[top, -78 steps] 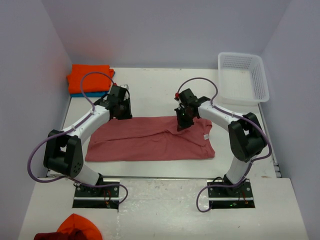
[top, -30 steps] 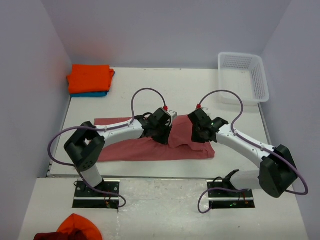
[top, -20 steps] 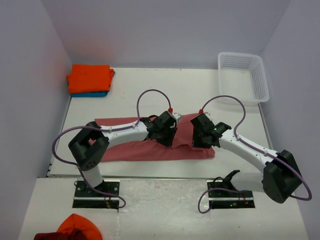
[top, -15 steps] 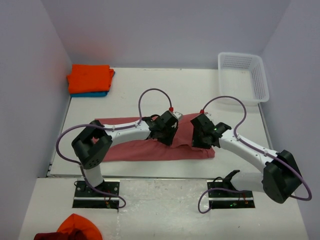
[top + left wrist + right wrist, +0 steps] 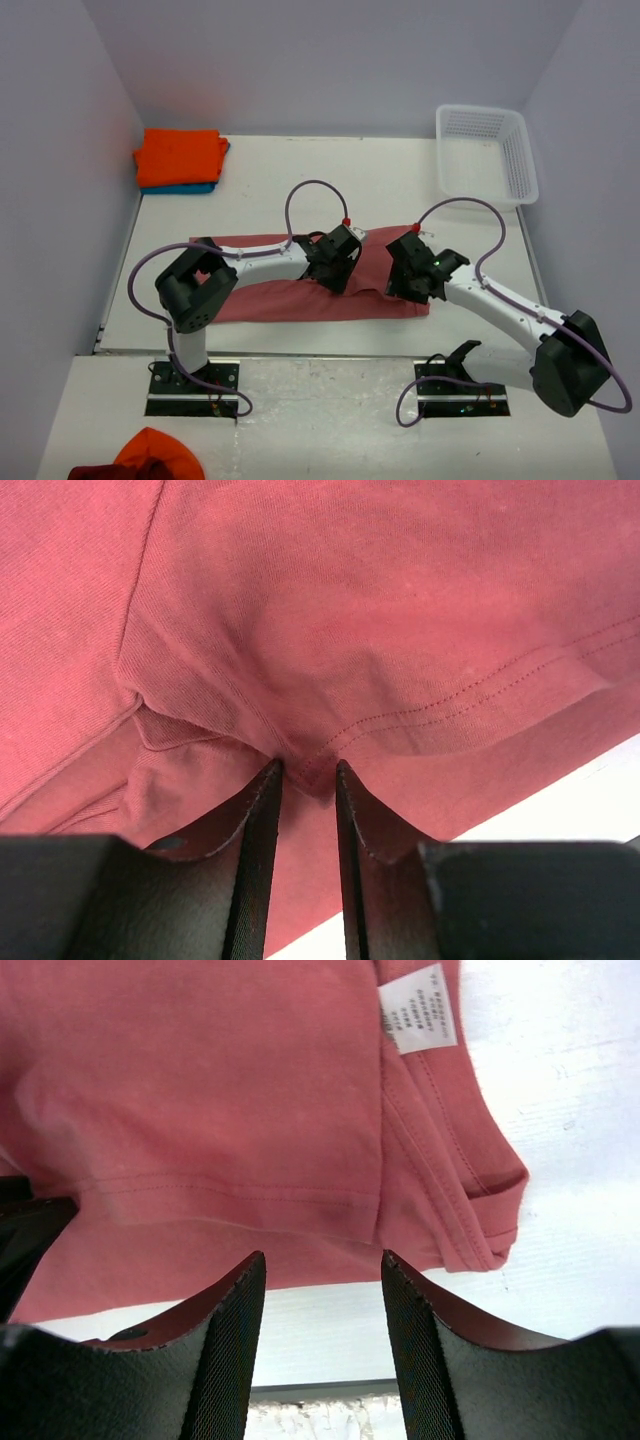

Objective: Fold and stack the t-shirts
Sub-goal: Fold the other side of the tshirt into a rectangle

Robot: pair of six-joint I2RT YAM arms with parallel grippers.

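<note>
Sitting well apart from the salmon-red t-shirt [image 5: 280,302], the white basket [image 5: 524,160].

Left tool [image 5: 307,768] narrow, right tool [image 5: 322,1258] agape

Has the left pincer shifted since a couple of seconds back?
Yes. The left pincer has moved right and toward the near side, away from the orange t-shirt in the far-left corner, onto the salmon-red t-shirt.

salmon t-shirt [image 5: 270,300] tag [image 5: 417,1007]: unreadable | teal t-shirt [image 5: 190,188]: mostly under orange t-shirt [image 5: 180,157]
</note>
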